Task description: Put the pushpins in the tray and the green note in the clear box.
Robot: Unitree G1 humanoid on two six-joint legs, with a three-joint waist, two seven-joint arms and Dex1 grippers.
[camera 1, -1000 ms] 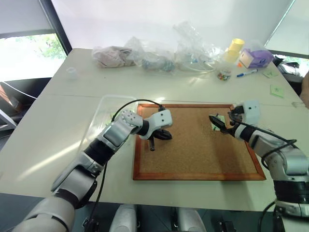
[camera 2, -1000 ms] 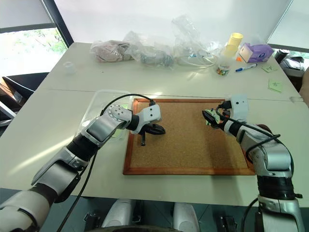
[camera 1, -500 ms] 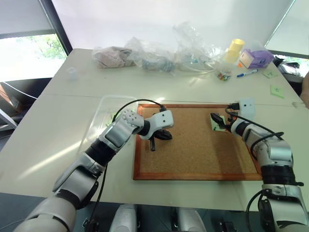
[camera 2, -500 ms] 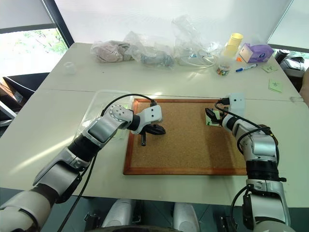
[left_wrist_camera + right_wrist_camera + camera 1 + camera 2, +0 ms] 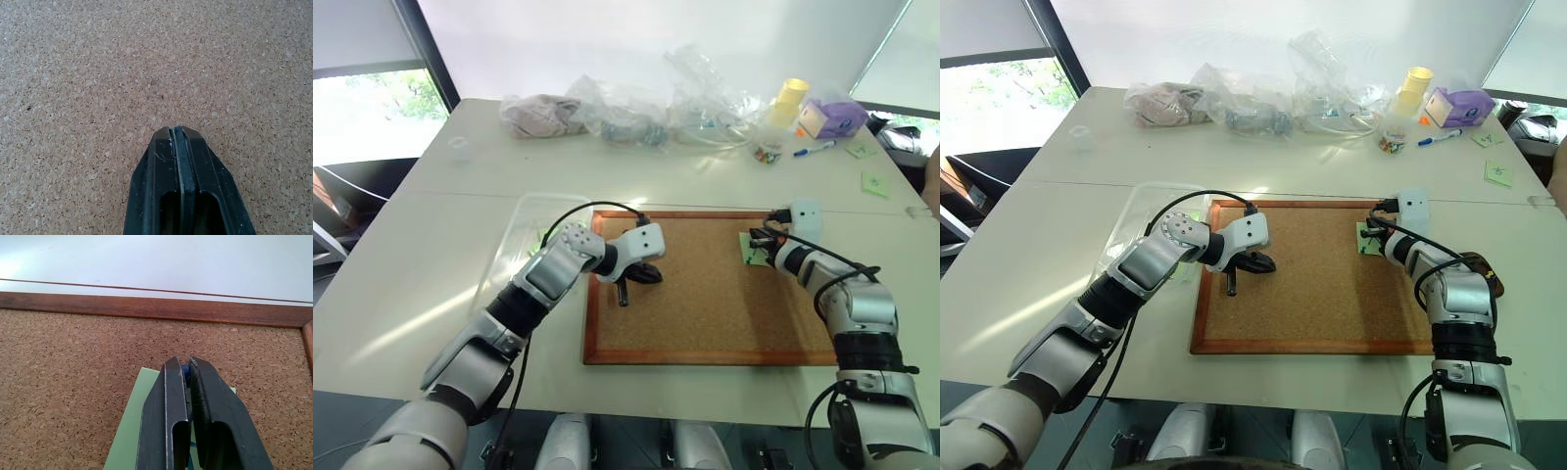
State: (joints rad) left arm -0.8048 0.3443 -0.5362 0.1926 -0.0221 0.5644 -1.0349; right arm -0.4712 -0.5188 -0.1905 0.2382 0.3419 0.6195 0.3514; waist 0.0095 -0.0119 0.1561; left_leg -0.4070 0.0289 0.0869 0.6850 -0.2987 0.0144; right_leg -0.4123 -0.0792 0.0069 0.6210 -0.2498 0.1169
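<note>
The green note (image 5: pixel 750 253) lies flat near the far right corner of the cork board (image 5: pixel 705 313). My right gripper (image 5: pixel 183 363) rests on the note, its fingers shut on a small blue pushpin (image 5: pixel 185 369) whose head peeks out between them. Low over the left part of the board, my left gripper (image 5: pixel 177 131) is shut with nothing in it. The clear box (image 5: pixel 521 227) stands on the table just left of the board, behind my left forearm. A dark brown rim, perhaps the tray (image 5: pixel 1494 282), shows beside my right forearm.
Floppy plastic bags (image 5: pixel 626 117) line the table's far edge, with a yellow cup (image 5: pixel 791 96), a purple block (image 5: pixel 832 117), a blue marker (image 5: pixel 815 150) and loose pins (image 5: pixel 766 152) beside them. Green notes (image 5: pixel 874 183) lie far right. A small clear cup (image 5: pixel 458 147) stands far left.
My right gripper has moved forward and down onto the green note and closed from wide open to shut on the blue pin. The left arm has stayed still.
</note>
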